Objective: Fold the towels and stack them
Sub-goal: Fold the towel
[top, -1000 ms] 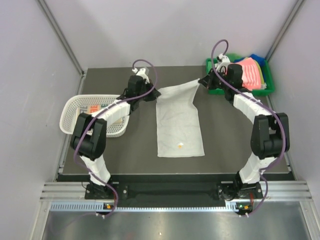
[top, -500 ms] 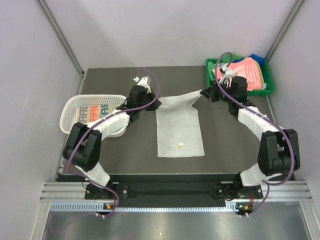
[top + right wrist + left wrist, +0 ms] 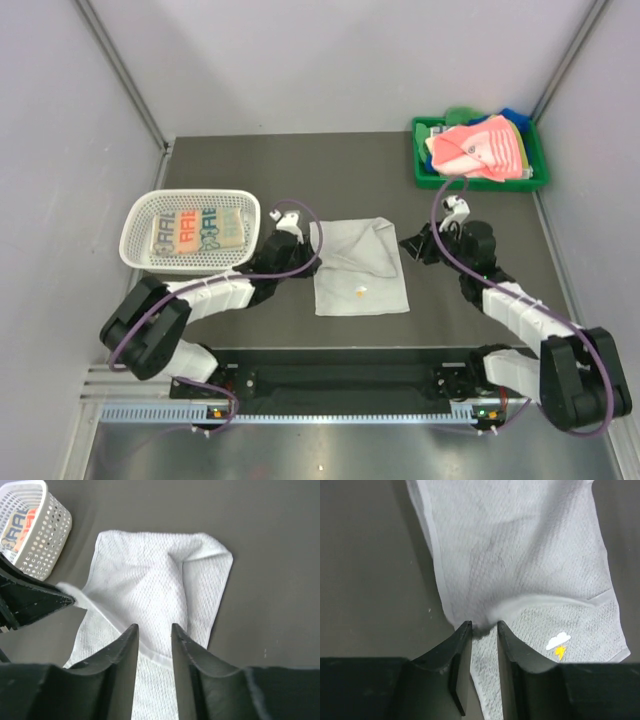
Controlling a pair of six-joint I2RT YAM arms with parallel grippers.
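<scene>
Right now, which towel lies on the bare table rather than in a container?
The plain grey-white towel, folded over itself; the lettered towel sits in the white basket, the pink towel in the green tray.

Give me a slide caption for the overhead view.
Left hand and right hand flank a doubled-over grey-white towel, with white basket left, green tray far right.

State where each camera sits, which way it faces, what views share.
Top external: above and behind the bases, looking down at the table; both arms show.
Left wrist: on the left arm, looking down past its fingers at the grey-white towel.
Right wrist: on the right arm, looking past its fingers at that towel and the white basket.
Shared: all show the towel.
</scene>
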